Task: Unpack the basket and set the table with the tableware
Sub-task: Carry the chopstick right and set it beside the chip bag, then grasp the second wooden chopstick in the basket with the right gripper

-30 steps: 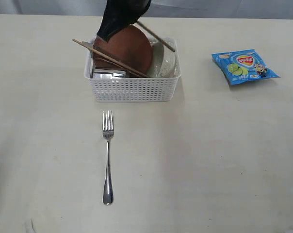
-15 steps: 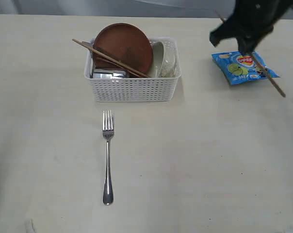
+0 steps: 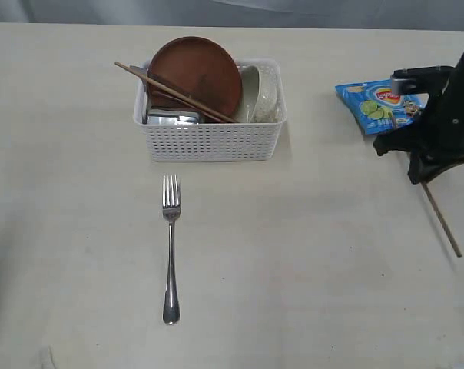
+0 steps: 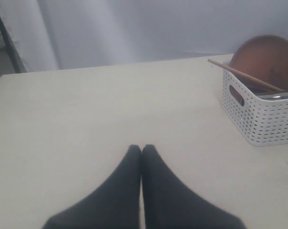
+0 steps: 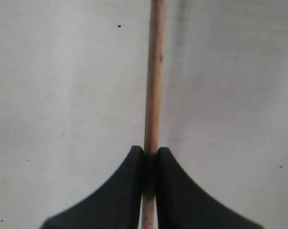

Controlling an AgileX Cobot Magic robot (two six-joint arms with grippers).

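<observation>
The white basket (image 3: pixel 209 141) stands at the back middle of the table (image 3: pixel 309 269). In it lean a round brown plate (image 3: pixel 197 71), a pale bowl (image 3: pixel 261 92), a steel cup (image 3: pixel 171 117) and one wooden chopstick (image 3: pixel 170 91). A silver fork (image 3: pixel 170 246) lies on the table in front of the basket. My right gripper (image 3: pixel 422 178) is at the right edge, shut on another chopstick (image 3: pixel 443 221) that slants down towards the tabletop. My left gripper (image 4: pixel 142 149) is shut on nothing, well above bare table to the side of the basket (image 4: pixel 263 117).
A blue chip bag (image 3: pixel 384 105) lies at the back right, just behind my right arm. The table's far edge runs behind the basket, with a grey backdrop (image 4: pixel 134 28) beyond it.
My right gripper carried the chopstick from over the basket across to the right side and lowered it near the table in front of the chip bag. The left gripper has not moved.
</observation>
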